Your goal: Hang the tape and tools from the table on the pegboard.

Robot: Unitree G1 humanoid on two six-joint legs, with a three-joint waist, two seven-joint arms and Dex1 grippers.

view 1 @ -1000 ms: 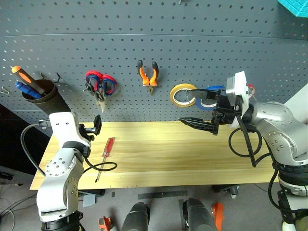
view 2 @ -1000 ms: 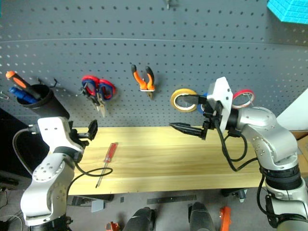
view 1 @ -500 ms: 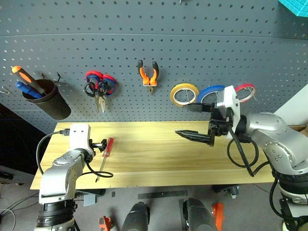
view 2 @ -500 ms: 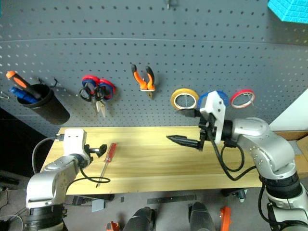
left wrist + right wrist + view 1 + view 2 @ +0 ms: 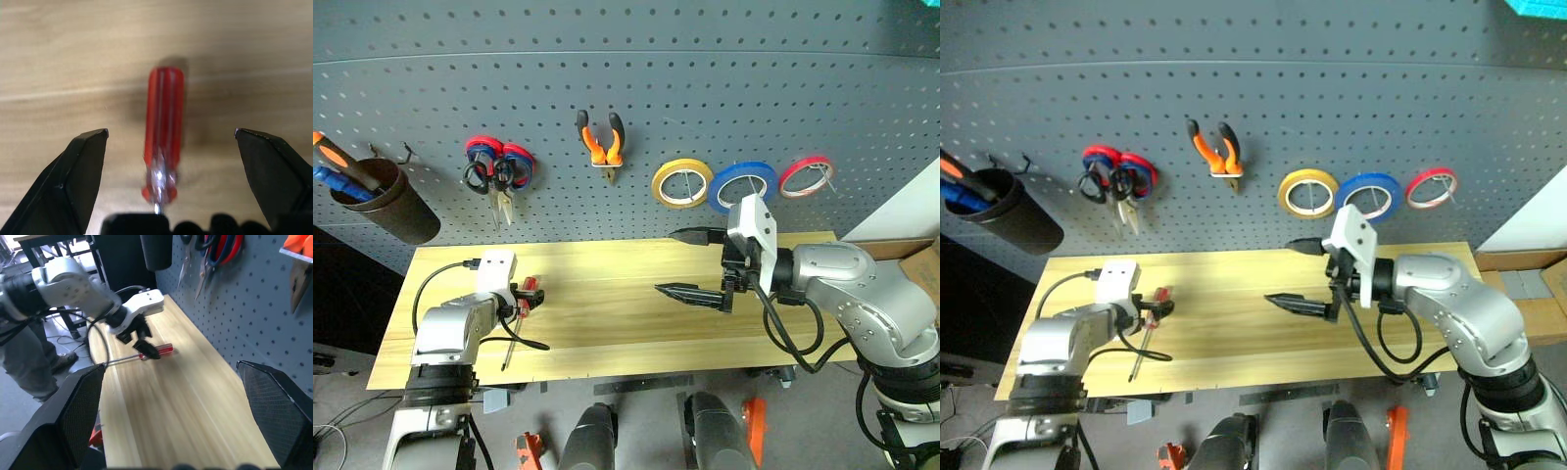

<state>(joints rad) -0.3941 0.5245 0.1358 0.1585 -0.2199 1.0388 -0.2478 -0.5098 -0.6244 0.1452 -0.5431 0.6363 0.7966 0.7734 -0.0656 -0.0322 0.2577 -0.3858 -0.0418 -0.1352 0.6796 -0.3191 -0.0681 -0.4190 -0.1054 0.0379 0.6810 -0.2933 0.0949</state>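
The one tool left on the light yellowish wooden plank table is the slim screwdriver with the translucent red handle, and the coming move is judged to turn on how that handle lies between the fingers of the left gripper. In the left wrist view the handle is seen directly ahead of the gripper and centred in the gap, its long axis running straight away from the wrist, so it lies along the pointing direction and across the closing line of the jaws. The two black fingers are spread wide, one on each side of the handle, and no contact is visible. The metal shaft passes back beneath the gripper body. In the head views the left gripper is placed low over the handle at the table's left end, whereas the right gripper hangs well apart over the middle of the table, its fingers likewise spread and holding nothing; the left arm is therefore plainly the nearer. The flat blue ring of tape and the orange-and-black-handled pliers are already hung on the dark grey perforated pegboard, far beyond the left hand.
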